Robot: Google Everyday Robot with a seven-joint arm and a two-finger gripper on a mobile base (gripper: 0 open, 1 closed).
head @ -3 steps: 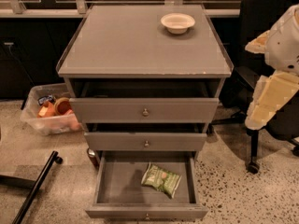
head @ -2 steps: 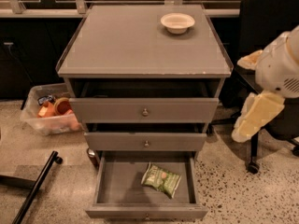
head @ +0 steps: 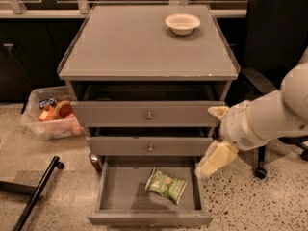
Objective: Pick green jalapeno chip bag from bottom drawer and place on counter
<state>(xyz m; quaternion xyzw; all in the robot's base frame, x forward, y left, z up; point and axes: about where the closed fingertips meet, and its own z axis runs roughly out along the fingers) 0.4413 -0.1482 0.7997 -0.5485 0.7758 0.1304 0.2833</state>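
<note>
The green jalapeno chip bag [head: 166,185] lies flat inside the open bottom drawer [head: 115,189], right of its middle. The two upper grey drawers are slightly open. The counter [head: 139,42] is the grey top of the cabinet, with a white bowl [head: 182,23] at its back right. My gripper [head: 206,168] hangs from the white arm [head: 269,117] at the right, just above the bottom drawer's right wall, to the right of the bag and higher than it. It holds nothing that I can see.
A clear plastic bin [head: 50,119] with orange items sits on the floor left of the cabinet. A black office chair [head: 276,47] stands at the right behind my arm. A black bar [head: 36,196] lies on the floor at lower left.
My arm has swung in from the far right, down and left, bringing the gripper beside the bottom drawer's right edge. The bag, the bowl and the drawers have not moved.
</note>
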